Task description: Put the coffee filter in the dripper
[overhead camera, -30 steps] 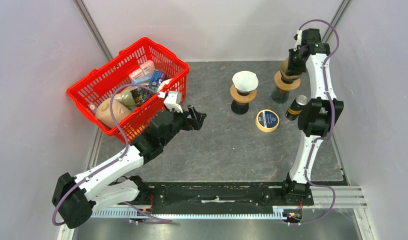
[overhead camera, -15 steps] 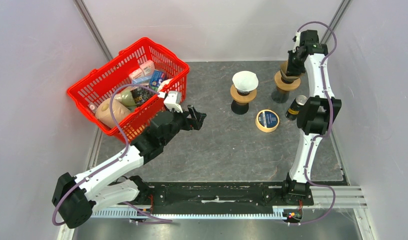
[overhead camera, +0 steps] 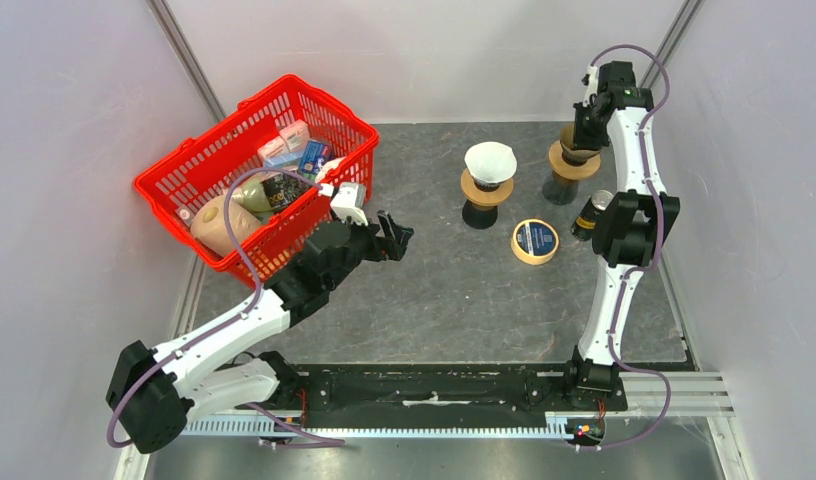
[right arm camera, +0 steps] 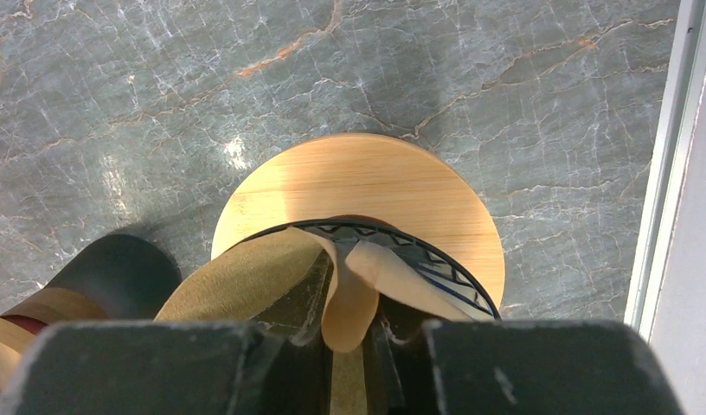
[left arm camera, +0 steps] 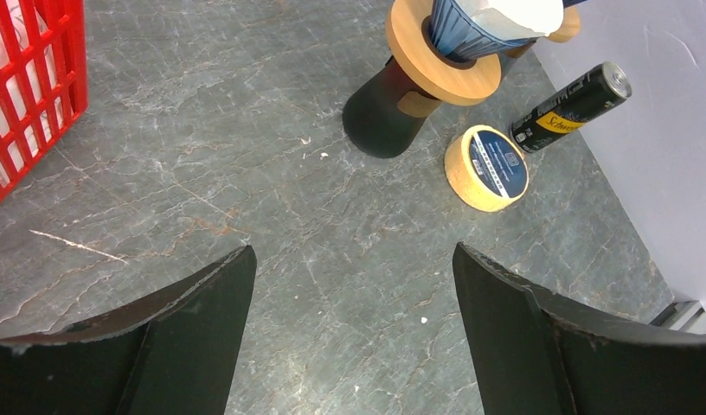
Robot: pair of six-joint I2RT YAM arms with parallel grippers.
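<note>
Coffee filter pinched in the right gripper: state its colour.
Tan brown, like unbleached paper; the coffee filter shows best in the right wrist view.

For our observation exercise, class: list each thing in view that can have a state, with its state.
Left hand: open, empty.
Right hand: shut on brown filter.
Brown filter: creased, inside right dripper.
White filter: seated open in centre dripper.
Can: upright.
Tape roll: lying flat.
Basket: loaded.

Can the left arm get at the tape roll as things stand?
Likely yes: the left claw is open, empty and facing the tape roll, with nothing on the table between them.
</note>
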